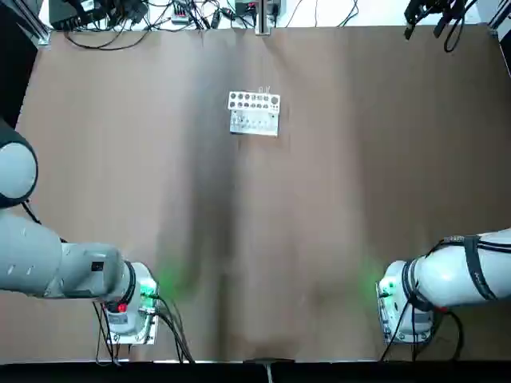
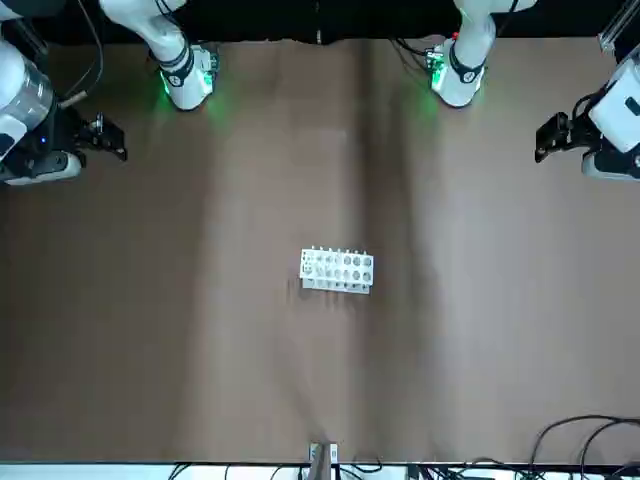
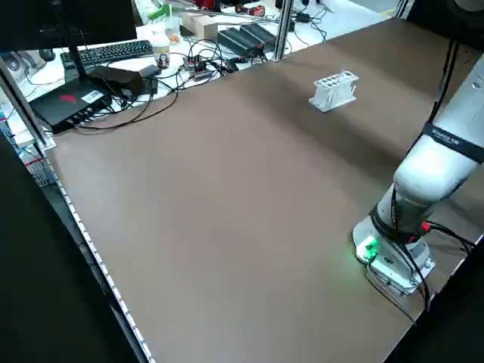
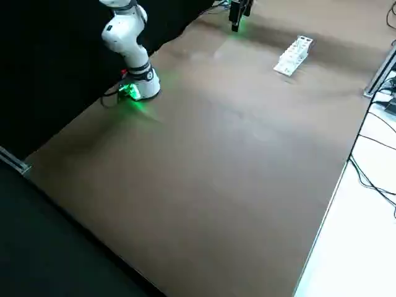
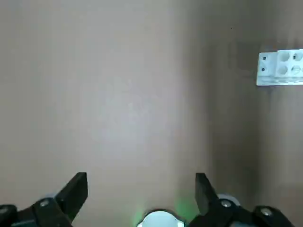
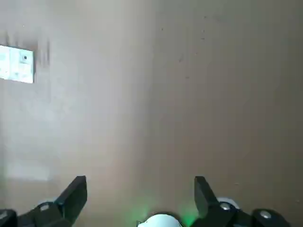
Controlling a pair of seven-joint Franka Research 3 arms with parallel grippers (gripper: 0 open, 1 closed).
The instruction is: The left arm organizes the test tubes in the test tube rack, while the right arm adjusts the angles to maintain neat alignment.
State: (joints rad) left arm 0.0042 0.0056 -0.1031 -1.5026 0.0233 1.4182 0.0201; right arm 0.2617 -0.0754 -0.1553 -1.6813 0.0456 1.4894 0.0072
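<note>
The white test tube rack stands alone on the brown table, far from both bases, with rows of round holes on top. It also shows in the side views. I cannot make out the test tubes in any view. My left gripper hangs high over the table near its own base, open and holding nothing; the rack lies far off. My right gripper is likewise raised, open and holding nothing, the rack distant.
The left arm's base and the right arm's base glow green at the near table edge. Cables and electronics lie beyond the far edge, with a keyboard on a side desk. Bare tabletop surrounds the rack.
</note>
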